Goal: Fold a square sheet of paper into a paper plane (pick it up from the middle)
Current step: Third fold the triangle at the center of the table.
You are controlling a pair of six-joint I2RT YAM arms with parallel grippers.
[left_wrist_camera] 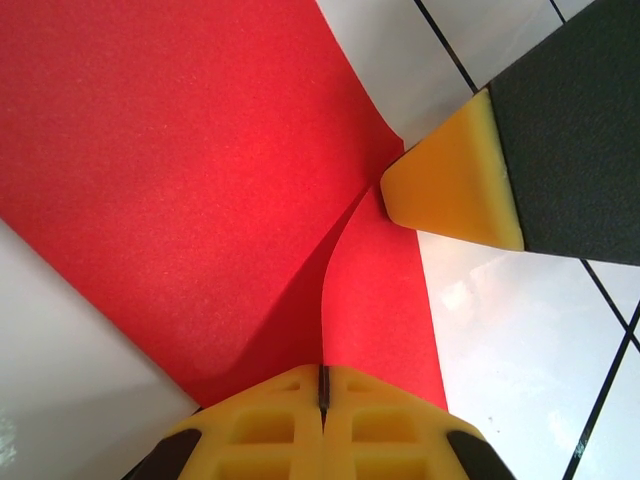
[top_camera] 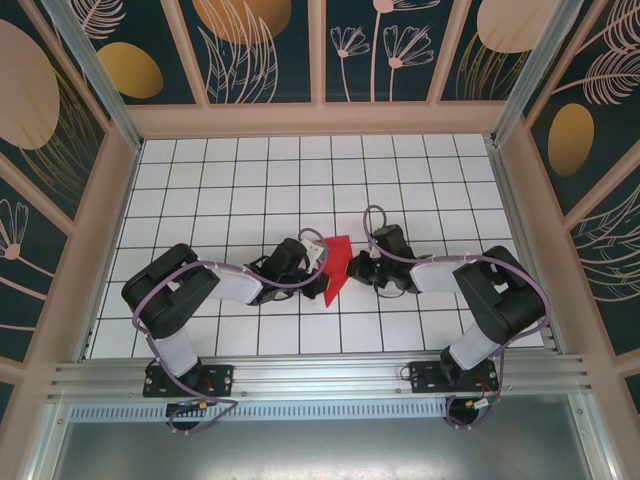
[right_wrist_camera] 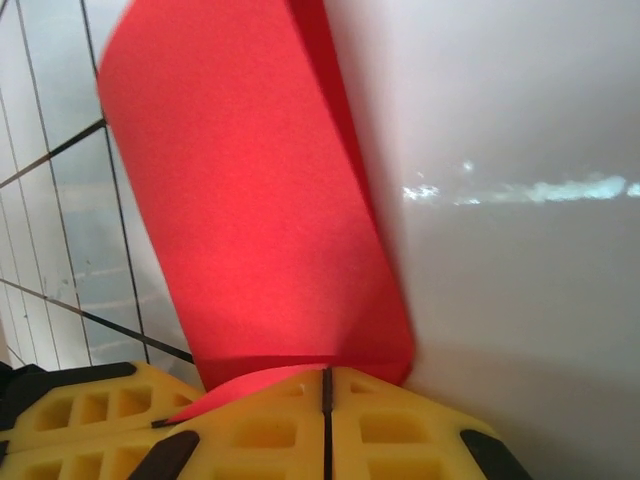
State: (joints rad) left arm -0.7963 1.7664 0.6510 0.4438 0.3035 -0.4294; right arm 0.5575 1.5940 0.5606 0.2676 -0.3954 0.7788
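Where the overhead view meets its bottom edge, the left arm base and right arm base sit on a metal rail. Both arms bend inward and meet at mid-frame over the white gridded worktop.

Left hand: pressed together. In the left wrist view, bottom centre, its two yellow fingers meet along a dark seam. A crease of the sheet of paper runs straight down into that seam, so this hand pinches the paper at the crease.

Right hand: also pressed together. In the right wrist view, bottom centre, its yellow fingers close on a seam, and the paper's lower edge curls onto their tips, so this hand pinches the paper too. In the left wrist view it enters from the upper right as a black body with a yellow wedge tip. That tip touches the paper's edge where the curved crease ends.

Sheet: at the centre of the overhead view, between the two hands. It shows as a narrow red shape, wider at its upper end and pointed at its lower end. In the left wrist view a broad layer fills the upper left and a narrower flap lies at lower centre. Cannot tell whether the paper rests on the tiles or is lifted.

Further up-frame the white tiles run on to a wooden frame, then to dark teal wall panels with gold and pink plant motifs.
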